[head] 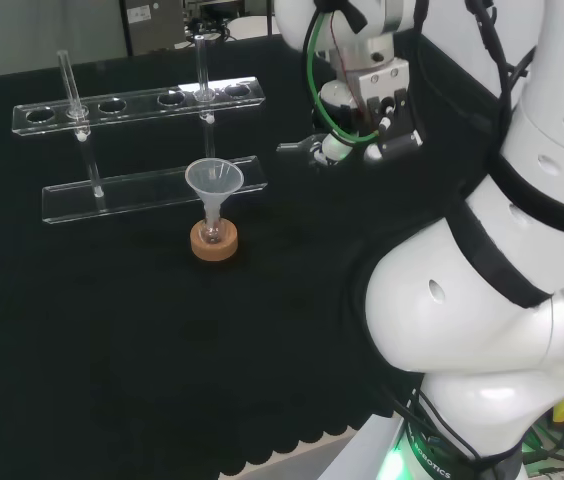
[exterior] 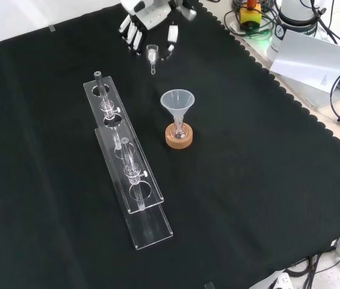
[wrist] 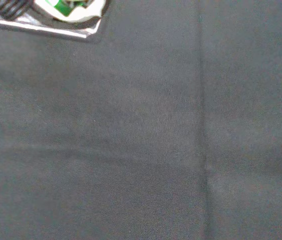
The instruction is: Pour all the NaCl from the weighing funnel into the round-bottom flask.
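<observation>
The pour has not begun, as far as the pictures show. At the top of the front view the hand [exterior: 152, 24] hangs with fingers pointing down around a small clear weighing funnel [exterior: 152, 55]; whether they actually pinch it I cannot tell. The flask [exterior: 178, 131] sits on its cork ring [exterior: 178, 139] at frame centre, a wide funnel [exterior: 177, 101] in its neck, well apart from the hand. In the head view the hand [head: 314, 149] is at upper centre, in plain sight. The wrist view gives mostly cloth [wrist: 141, 150], with the corner of a clear-edged object at top left.
</observation>
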